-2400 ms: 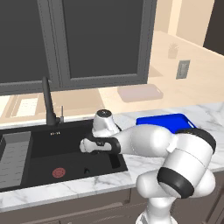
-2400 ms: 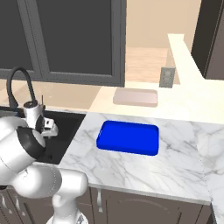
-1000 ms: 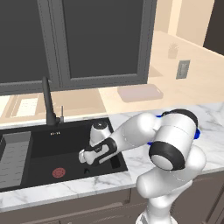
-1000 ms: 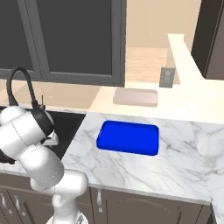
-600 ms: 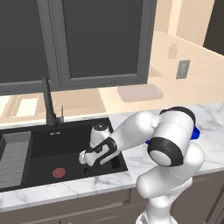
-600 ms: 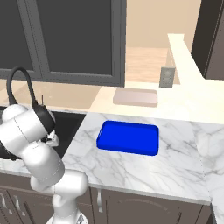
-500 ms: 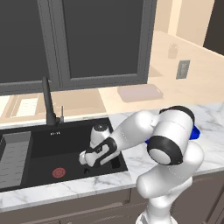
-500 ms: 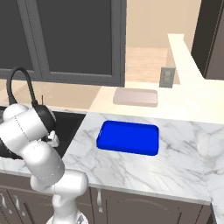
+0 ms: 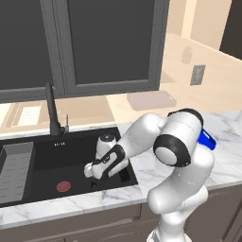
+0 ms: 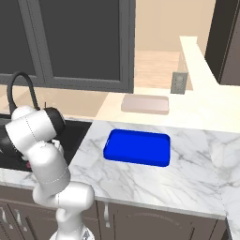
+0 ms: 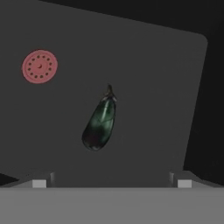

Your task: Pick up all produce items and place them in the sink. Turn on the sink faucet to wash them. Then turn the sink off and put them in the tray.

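The end effector (image 9: 90, 171) hangs low inside the sink (image 9: 28, 177), near its right wall, with the arm reaching down from the counter (image 9: 227, 137) on the right. Its fingers (image 11: 39, 183) stand wide apart, one at each lower corner of the hand view, and nothing sits between them.

On the dark floor of the sink (image 11: 144, 78) lies an eggplant (image 11: 99, 124), dark green-black and glossy, with its thin stem end pointing away from the end effector. It lies between the two fingers' lines but beyond them, not touched. The round red drain (image 11: 40, 66) sits well apart from the eggplant, toward the far left corner in the hand view; in the left base view the drain (image 9: 63, 186) is just left of the end effector.

The faucet (image 9: 53, 113) stands at the back edge of the sink, its spout arching up. A grey ribbed rack (image 9: 14, 170) fills the sink's left end.

The blue tray (image 10: 137, 147) lies flat on the marble counter, right of the sink, near the middle. A pale beige reflection of it shows behind it in the backsplash.
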